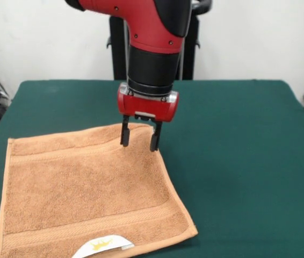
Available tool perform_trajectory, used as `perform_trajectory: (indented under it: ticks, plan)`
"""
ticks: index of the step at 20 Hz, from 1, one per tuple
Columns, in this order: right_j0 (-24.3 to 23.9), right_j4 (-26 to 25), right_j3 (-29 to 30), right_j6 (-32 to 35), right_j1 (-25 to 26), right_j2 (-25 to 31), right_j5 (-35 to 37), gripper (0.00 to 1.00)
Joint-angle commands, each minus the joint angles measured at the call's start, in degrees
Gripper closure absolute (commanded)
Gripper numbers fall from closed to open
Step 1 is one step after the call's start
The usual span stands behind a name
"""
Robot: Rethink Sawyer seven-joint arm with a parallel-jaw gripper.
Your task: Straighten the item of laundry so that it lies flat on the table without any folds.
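Gripper (140,140) over towel (87,191) corner, fingers apart.
Towel lay spread on table (238,161), white label (103,247) at its front hem; fingertips sat at the towel's far corner.

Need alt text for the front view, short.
A red and black robot arm reaches down with its open gripper at the far right corner of an orange-tan towel. The towel lies mostly flat on a dark green table, white label at its near edge.
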Motion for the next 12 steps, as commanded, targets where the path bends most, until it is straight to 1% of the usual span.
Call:
perform_trajectory:
  ticks: [1,6,12]
  plan:
    - [1.7,-1.9,3.6,5.6,1.5,5.7,0.0,0.0]
    - [3.0,-1.0,3.2,6.6,0.9,4.5,1.5,0.0]
    - [4.5,0.0,4.8,7.6,-1.6,3.6,4.1,0.0]
